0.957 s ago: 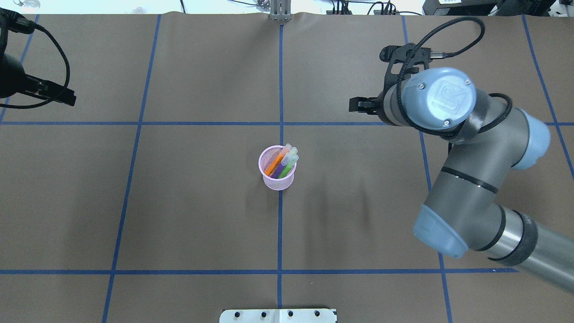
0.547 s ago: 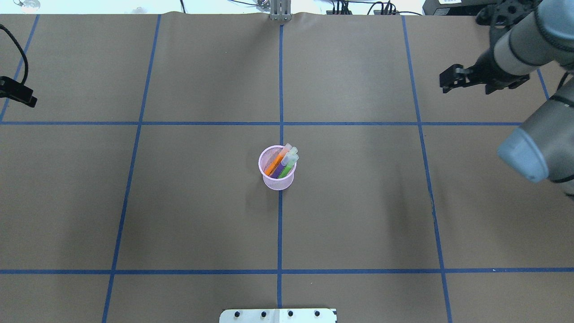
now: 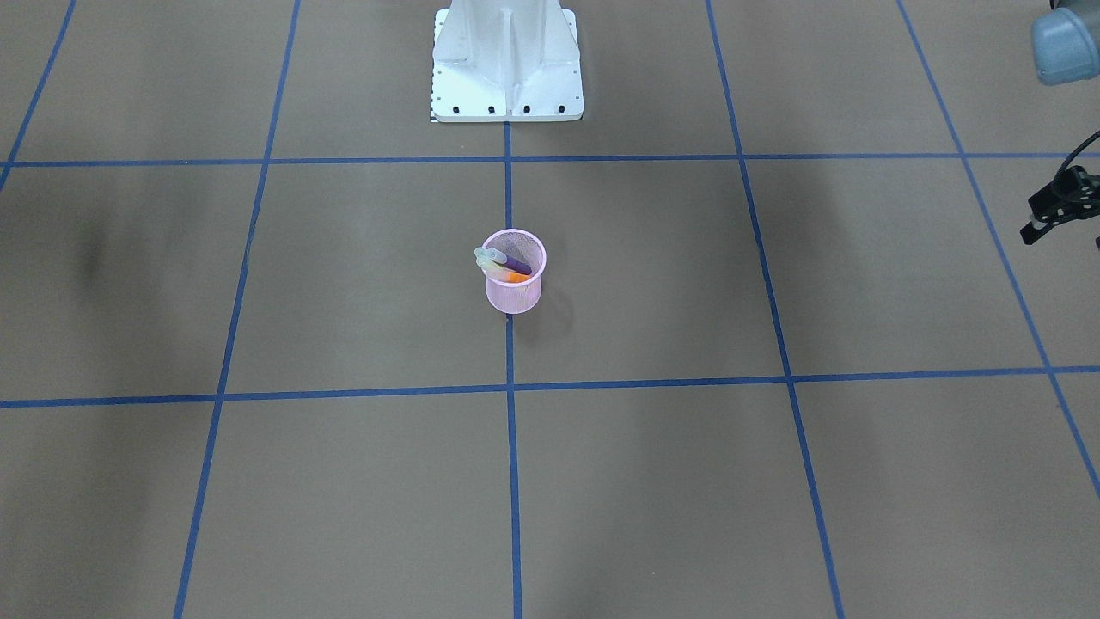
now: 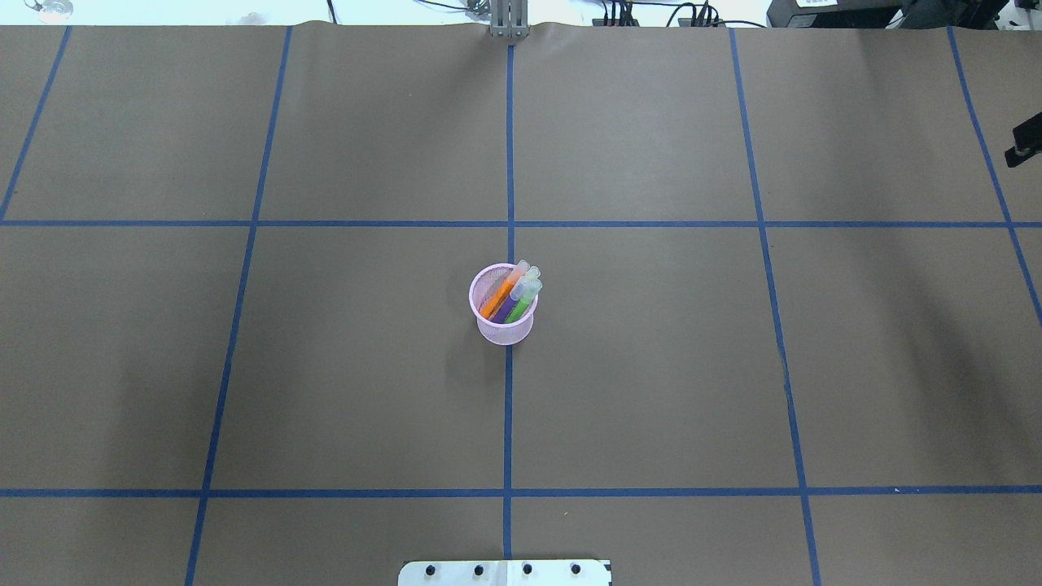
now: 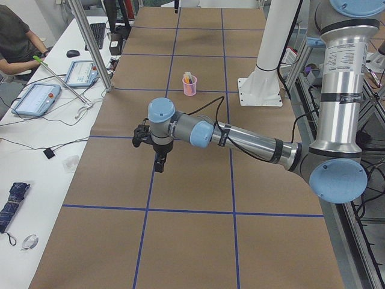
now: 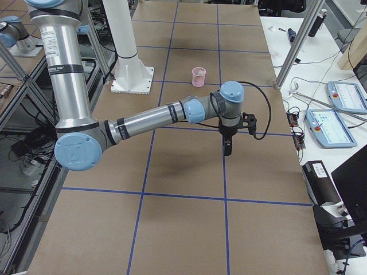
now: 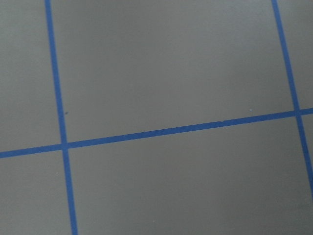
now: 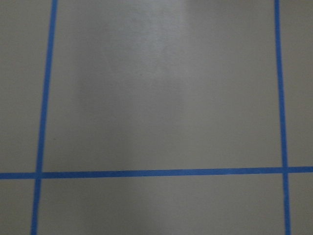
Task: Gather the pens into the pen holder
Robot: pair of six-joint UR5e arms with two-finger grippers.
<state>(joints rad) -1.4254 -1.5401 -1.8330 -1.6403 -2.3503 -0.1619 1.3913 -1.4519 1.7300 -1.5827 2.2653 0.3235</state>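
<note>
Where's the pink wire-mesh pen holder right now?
In the overhead view the pink wire-mesh pen holder stands mid-table on the central blue tape line, with the three coloured pens inside it.

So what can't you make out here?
Floor of the pen holder: overhead view, pens cover it.
The green pen: front-facing view, mostly hidden by other pens.
The right gripper: overhead view, cut by the edge; open or shut unclear.
The left gripper: front-facing view, likewise.

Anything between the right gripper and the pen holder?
No. The overhead view shows only brown table paper crossed by blue tape lines between the right gripper and the pen holder.
</note>
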